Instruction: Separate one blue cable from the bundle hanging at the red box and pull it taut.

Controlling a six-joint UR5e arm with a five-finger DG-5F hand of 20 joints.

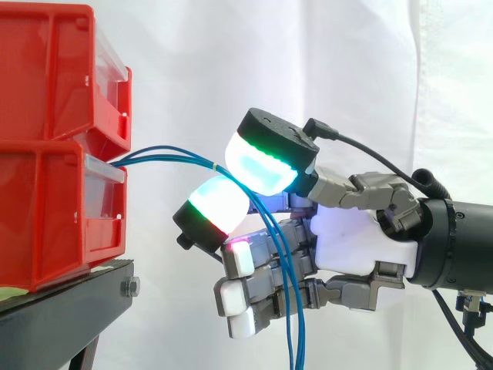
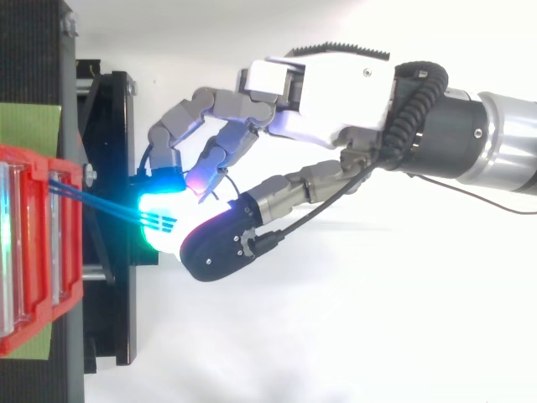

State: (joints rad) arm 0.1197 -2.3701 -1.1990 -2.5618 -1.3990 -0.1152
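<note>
Several thin blue cables (image 1: 166, 154) leave the front of the lower red bin (image 1: 46, 223), arc to the right and then drop past the bottom edge of the side view. My hand (image 1: 354, 239) reaches in from the right. Two of its glowing fingertips (image 1: 269, 158) are closed together on the cables just right of the arc's top. The other fingers are curled below, with the hanging strands running across them. In the top view the cables (image 2: 101, 204) run from the red bin (image 2: 67, 243) straight into the cyan-lit pads.
An upper red bin (image 1: 46, 69) sits on the lower one, both on a black stand (image 1: 62, 308). A white curtain hangs behind. A green patch (image 2: 29, 122) lies on the stand beside the bins in the top view.
</note>
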